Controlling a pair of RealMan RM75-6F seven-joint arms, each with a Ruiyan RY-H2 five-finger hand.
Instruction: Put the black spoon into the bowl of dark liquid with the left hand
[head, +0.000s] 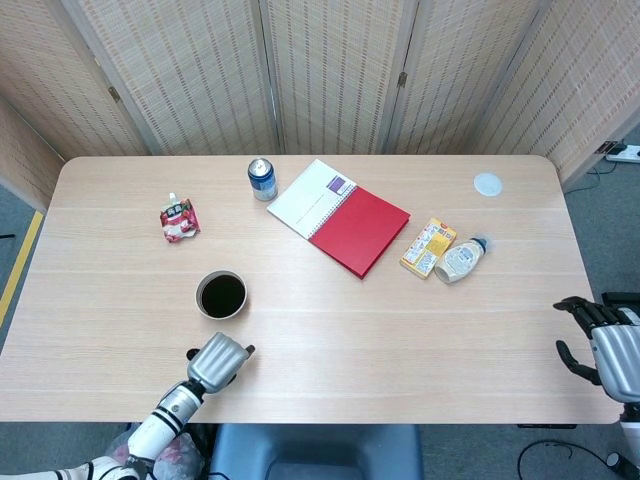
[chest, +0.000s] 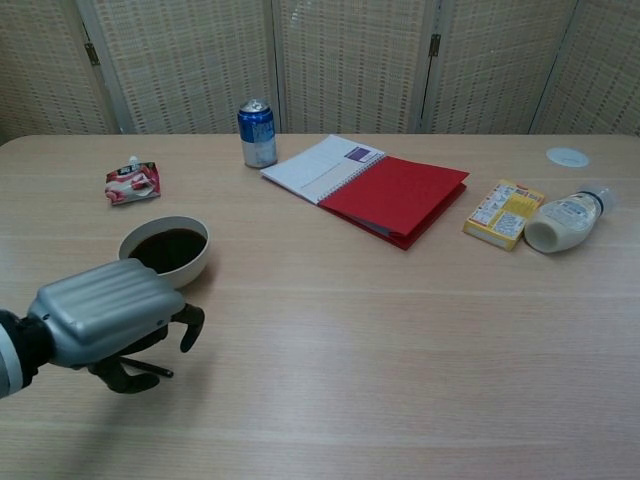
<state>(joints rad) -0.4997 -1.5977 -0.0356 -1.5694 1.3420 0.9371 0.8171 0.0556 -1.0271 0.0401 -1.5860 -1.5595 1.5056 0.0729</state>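
The white bowl (head: 199, 297) (chest: 201, 262) of dark liquid stands left of the table's middle. Just nearer the front edge lies the black spoon (chest: 157, 372) flat on the wood. Only the end of its handle shows in the chest view, and its dark scoop (head: 190, 353) peeks out in the head view. My left hand (head: 221, 360) (chest: 105, 322) hovers right over the spoon, fingers curved down on either side of it and apart. The spoon lies where it was. My right hand (head: 598, 344) waits at the table's right front edge, holding nothing.
A blue can (head: 262, 180) and an open red notebook (head: 345, 218) sit at the back centre. A red pouch (head: 178, 220) lies behind the bowl. A yellow box (head: 428, 247), a lying white bottle (head: 460, 260) and a white lid (head: 487, 183) are on the right.
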